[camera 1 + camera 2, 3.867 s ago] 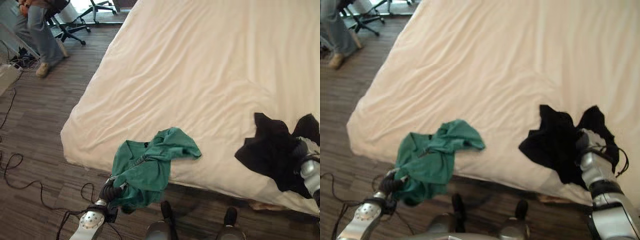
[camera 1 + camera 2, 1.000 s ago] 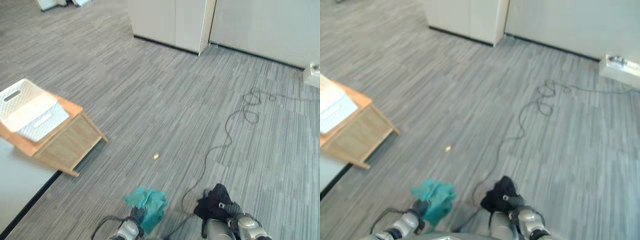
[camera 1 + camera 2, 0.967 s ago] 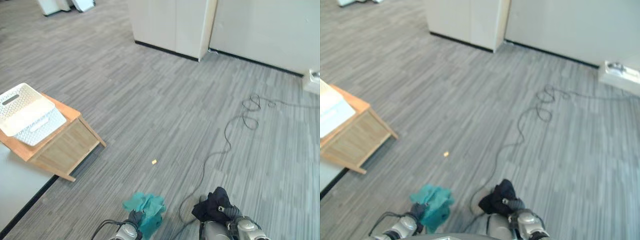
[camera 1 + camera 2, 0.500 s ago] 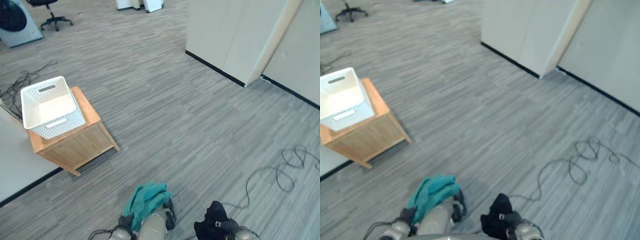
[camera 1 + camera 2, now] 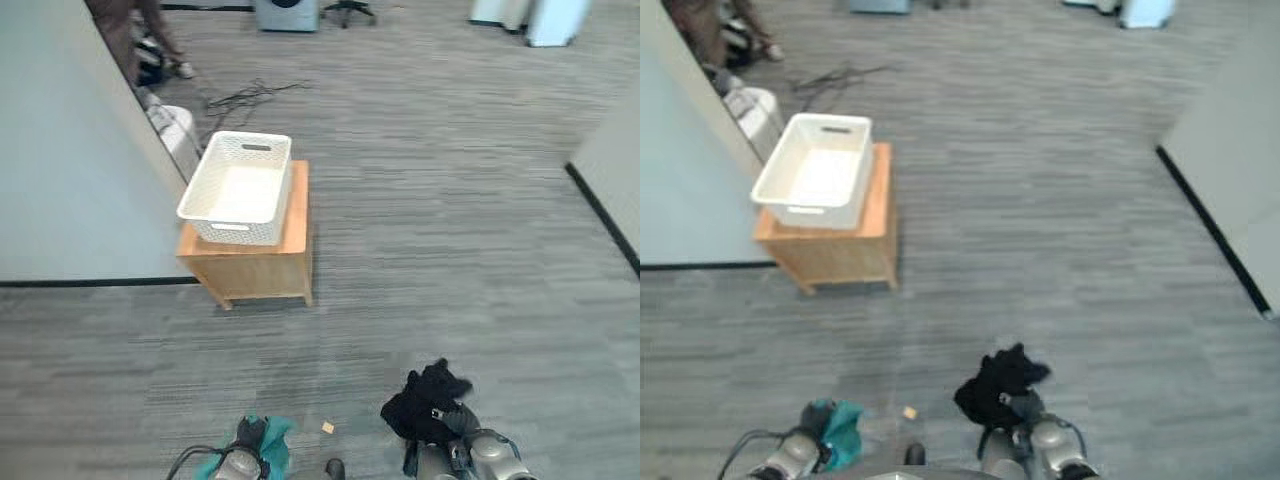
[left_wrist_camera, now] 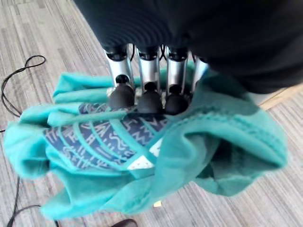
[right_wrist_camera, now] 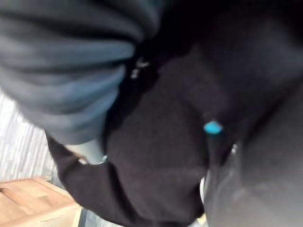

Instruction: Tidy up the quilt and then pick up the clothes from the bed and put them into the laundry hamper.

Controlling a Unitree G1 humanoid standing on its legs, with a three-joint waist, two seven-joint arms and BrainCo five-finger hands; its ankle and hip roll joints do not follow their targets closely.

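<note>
Left hand [image 6: 142, 90] curled into teal shirt [image 6: 142, 156], fingers [image 6: 122, 94] dug in tight, bundle hanging low over grey floor [image 5: 450, 200]. Right hand [image 5: 455, 420] wrapped up in black garment [image 5: 425, 395]; fingers buried in cloth, can't tell grip. White hamper [image 5: 240, 185] sits on small wooden stand [image 5: 262, 270] ahead and off to left, well apart from both hands, right beside pale wall [image 5: 60, 150]. Person's legs [image 5: 135, 35] at far end by wall. Tiny scrap [image 5: 327, 427] on floor between hands.
</note>
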